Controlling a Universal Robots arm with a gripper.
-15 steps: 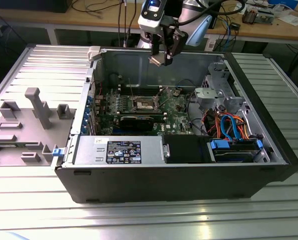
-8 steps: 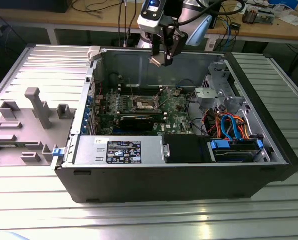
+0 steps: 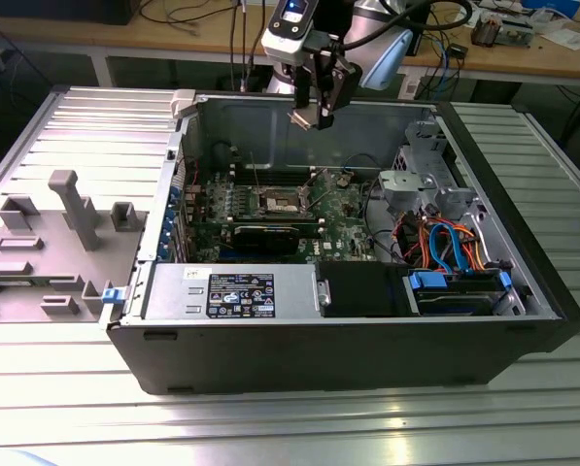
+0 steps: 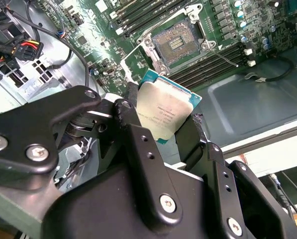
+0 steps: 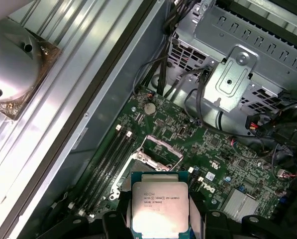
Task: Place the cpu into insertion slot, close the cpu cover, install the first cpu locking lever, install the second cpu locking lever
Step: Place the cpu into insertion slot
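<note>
Pincer (image 3: pixel 314 115) stands clamped on opposite edges of the cpu (image 4: pixel 164 107), with the uncovered insertion slot (image 4: pixel 177 44) lying below it and well apart.

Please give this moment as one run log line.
gripper: shut on cpu | cpu: held above the motherboard, not seated | insertion slot: empty

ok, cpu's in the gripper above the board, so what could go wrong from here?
1. The gripper pinches the cpu only by two edges; it might slip and drop onto the motherboard.
2. The insertion slot lies open with bare contacts; a skewed landing could bend them.
</note>
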